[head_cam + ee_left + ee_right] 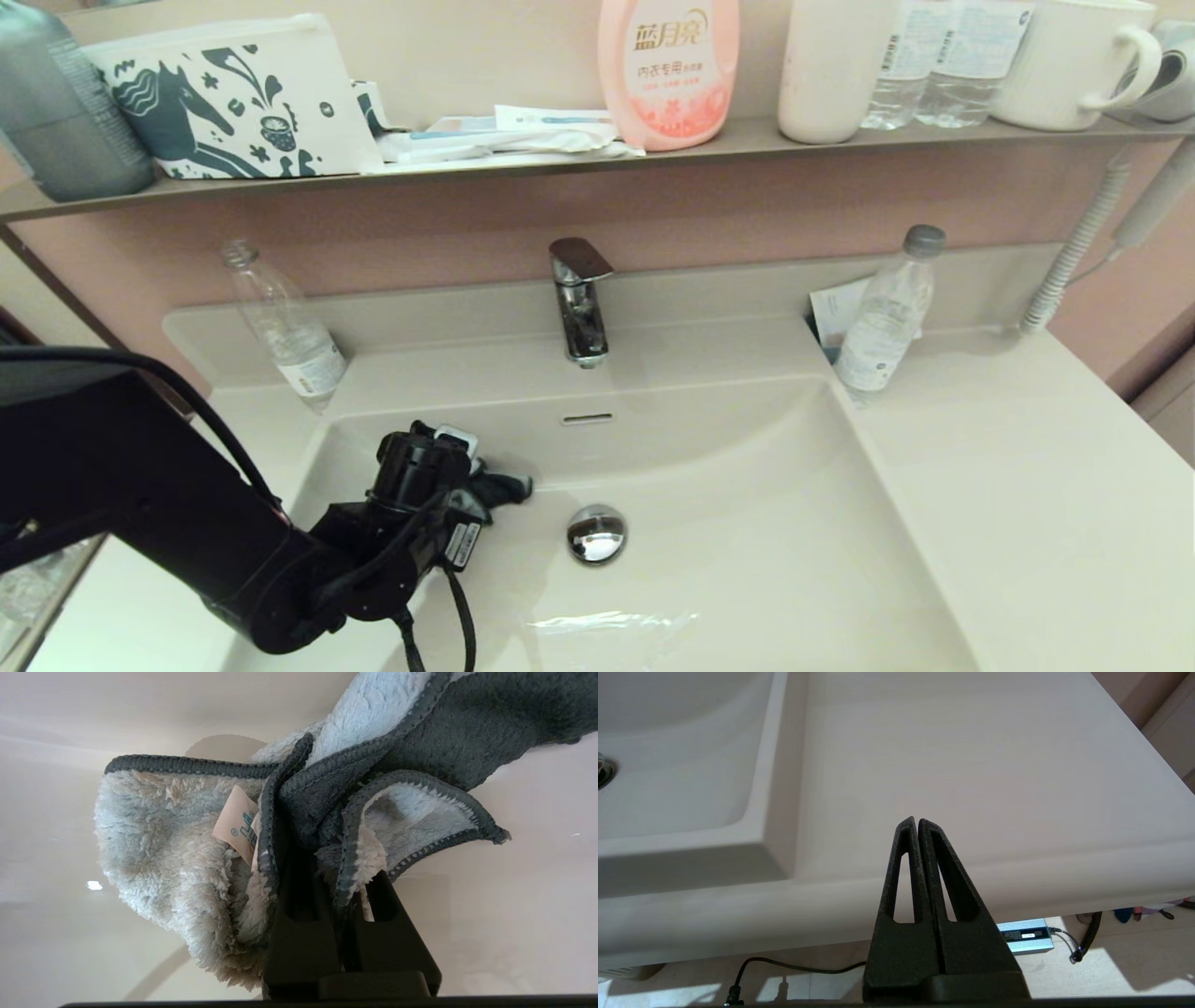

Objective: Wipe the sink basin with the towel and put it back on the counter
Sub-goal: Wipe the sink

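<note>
My left gripper reaches into the sink basin, low over its left half, a little left of the round chrome drain plug. It is shut on the towel, whose fluffy light grey-blue side and dark charcoal side bunch round the black fingers. In the head view only a dark corner of the towel shows past the wrist. My right gripper hangs shut and empty off the front edge of the counter, out of the head view.
The chrome faucet stands behind the basin above the overflow slot. Clear plastic bottles stand on the counter at the back left and back right. The wall shelf holds a horse-printed pouch, a pink bottle and mugs.
</note>
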